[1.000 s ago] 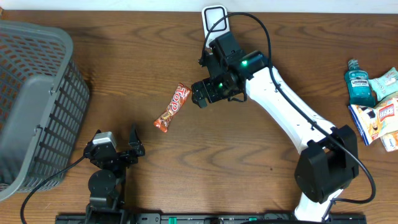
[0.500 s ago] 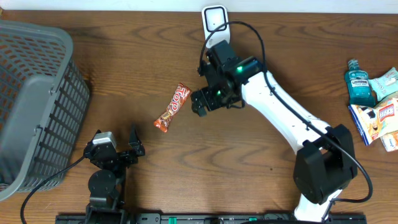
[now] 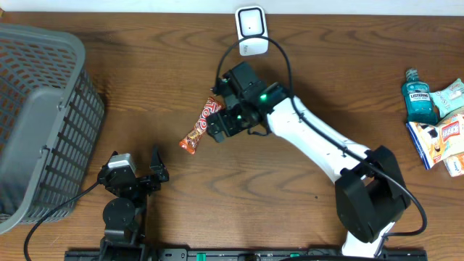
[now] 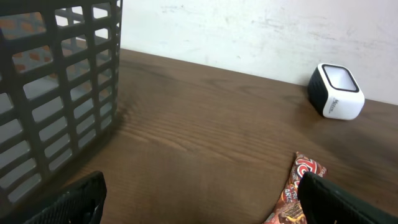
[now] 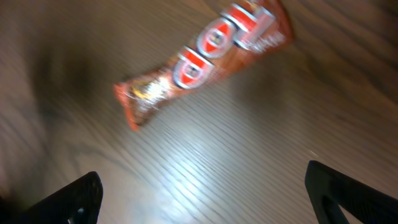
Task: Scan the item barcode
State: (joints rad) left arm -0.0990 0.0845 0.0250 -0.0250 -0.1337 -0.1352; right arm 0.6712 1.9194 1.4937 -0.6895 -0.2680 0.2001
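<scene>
At centre of the overhead view, the candy bar (image 3: 201, 127) lay flat on the table (image 3: 145, 72), its upper end below the wide-apart fingers of the right gripper (image 3: 217, 109), which held nothing. It looked light, with a crinkly, slippery wrapper, so a pinch across the firmer middle seemed safest. The left gripper (image 3: 158, 167) sat parted and empty at lower left. The basket (image 3: 43, 109) and the scanner (image 3: 251, 29) stood well apart from the bar.

From the left wrist, bare wood separated the bar (image 4: 298, 193) from the scanner (image 4: 336, 91).

From the right wrist, blurred, the bar (image 5: 205, 59) crossed the upper frame with open table around it.
</scene>
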